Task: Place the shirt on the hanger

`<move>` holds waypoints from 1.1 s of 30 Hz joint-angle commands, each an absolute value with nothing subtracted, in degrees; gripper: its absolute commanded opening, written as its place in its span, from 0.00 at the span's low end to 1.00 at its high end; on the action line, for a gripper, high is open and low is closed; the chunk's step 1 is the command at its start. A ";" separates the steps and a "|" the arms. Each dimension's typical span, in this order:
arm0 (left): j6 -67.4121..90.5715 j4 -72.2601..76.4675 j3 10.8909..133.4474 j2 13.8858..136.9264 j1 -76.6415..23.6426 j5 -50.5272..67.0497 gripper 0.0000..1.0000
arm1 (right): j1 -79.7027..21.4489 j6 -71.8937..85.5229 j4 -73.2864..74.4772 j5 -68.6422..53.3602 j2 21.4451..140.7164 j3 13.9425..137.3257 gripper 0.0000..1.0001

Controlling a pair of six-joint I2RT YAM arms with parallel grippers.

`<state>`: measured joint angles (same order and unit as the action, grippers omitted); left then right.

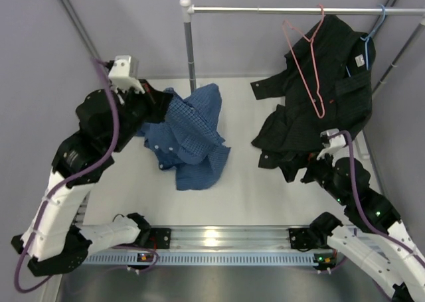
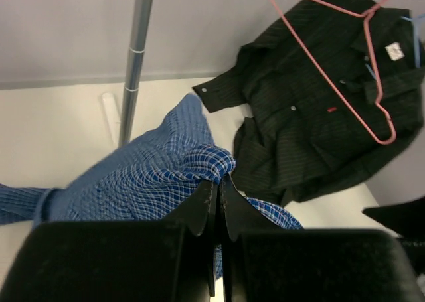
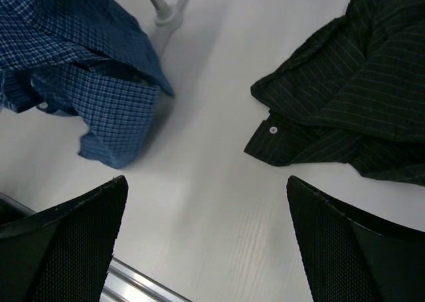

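The blue checked shirt [image 1: 192, 139] lies bunched on the white table, left of centre, its upper part lifted. My left gripper [image 1: 159, 106] is shut on a fold of it; in the left wrist view the jaws [image 2: 220, 182] pinch the blue fabric [image 2: 153, 176]. The shirt also shows in the right wrist view [image 3: 80, 70]. The pink-red wire hanger [image 1: 307, 63] hangs from the rail at the back right, in front of a black shirt; it also shows in the left wrist view [image 2: 345, 76]. My right gripper [image 3: 206, 202] is open and empty above the table, near the black shirt's lower edge.
A black striped shirt [image 1: 319, 109] hangs on a light blue hanger [image 1: 375, 26] from the metal rail [image 1: 292, 10] and spills onto the table. The rail's upright post [image 1: 190, 50] stands behind the blue shirt. Grey walls enclose the table.
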<state>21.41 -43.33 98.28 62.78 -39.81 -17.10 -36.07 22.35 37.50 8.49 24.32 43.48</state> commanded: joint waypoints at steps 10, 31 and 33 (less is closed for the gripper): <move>36.11 -32.52 58.29 60.13 -39.81 -11.68 0.00 | -35.33 20.29 26.03 -12.92 28.74 39.04 0.99; 36.30 -20.22 62.39 62.23 -47.81 8.88 0.00 | -35.42 27.95 19.51 -0.43 35.06 34.62 0.99; 37.61 -17.85 63.89 64.06 -48.95 9.31 0.00 | -35.33 27.16 18.90 -6.14 34.98 35.77 0.99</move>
